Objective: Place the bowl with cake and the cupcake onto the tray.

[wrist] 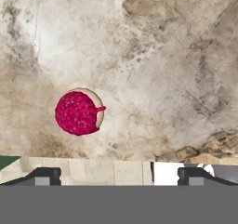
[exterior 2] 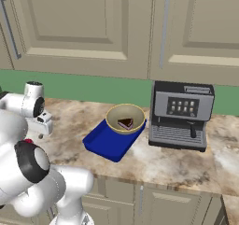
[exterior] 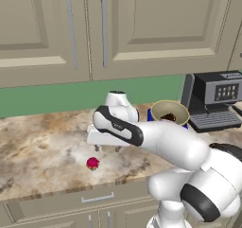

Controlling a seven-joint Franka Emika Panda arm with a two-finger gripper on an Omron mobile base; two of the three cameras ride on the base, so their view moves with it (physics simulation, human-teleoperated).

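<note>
Counter (exterior: 42,132): mottled tan and grey stone top running below the wall cupboards; it carried every item listed here.

Coffee machine (exterior 2: 181,114): black and grey, at the right end of the counter, just right of the tray. Not part of the job.

Tray (exterior 2: 103,143): deep blue, flat and thick, rounded corners, lying left of the coffee machine. Judged rigid and stable enough to receive both items.

Bowl (exterior 2: 125,117): round, olive-tan, holding a dark brown cake wedge with a pale layer. It sat on the far right part of the tray, so that half of the task looked done.

Cupcake (exterior: 93,163): tiny, round, red-magenta top over a pale base, standing alone on bare counter near the front edge, well left of the tray. Judged very light, soft on top and easy to crush or tip; the best hold was probably low on the pale base, from either side, with a gentle squeeze.

Fingers (wrist: 45,176): two small dark tips, spread wide with nothing between them. They hung above the counter, clear of it. In the hand view the cupcake (wrist: 79,113) lay ahead of the tips and closer to the left-hand one, not centred in the gap; in the left base view it sat nearer the counter's front edge than the hand, apart from it.
</note>
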